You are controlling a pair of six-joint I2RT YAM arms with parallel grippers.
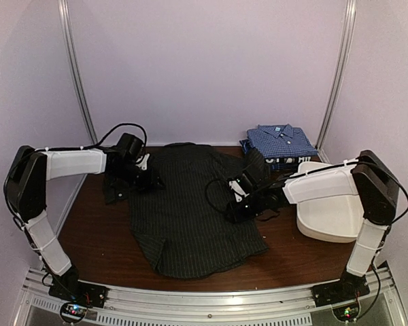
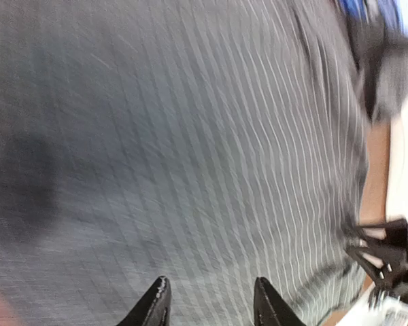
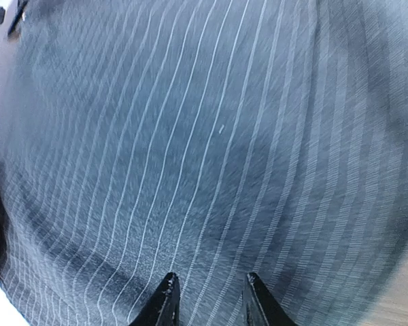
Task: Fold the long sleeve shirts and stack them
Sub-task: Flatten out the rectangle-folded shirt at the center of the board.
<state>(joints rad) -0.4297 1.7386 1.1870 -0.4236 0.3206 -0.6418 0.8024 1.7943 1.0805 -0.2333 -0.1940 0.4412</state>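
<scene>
Shirt point(image 1: 183, 217) spread on table point(image 1: 95, 238).
Left end effector point(image 1: 148, 179) and right end effector point(image 1: 234, 199) are at its side edges, fingers narrowly apart, holding nothing.

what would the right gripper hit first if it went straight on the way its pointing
Most likely the dark pinstriped shirt: its cloth fills the right wrist view ahead of the right gripper. Depth is unclear, but nothing else lies between.
</scene>
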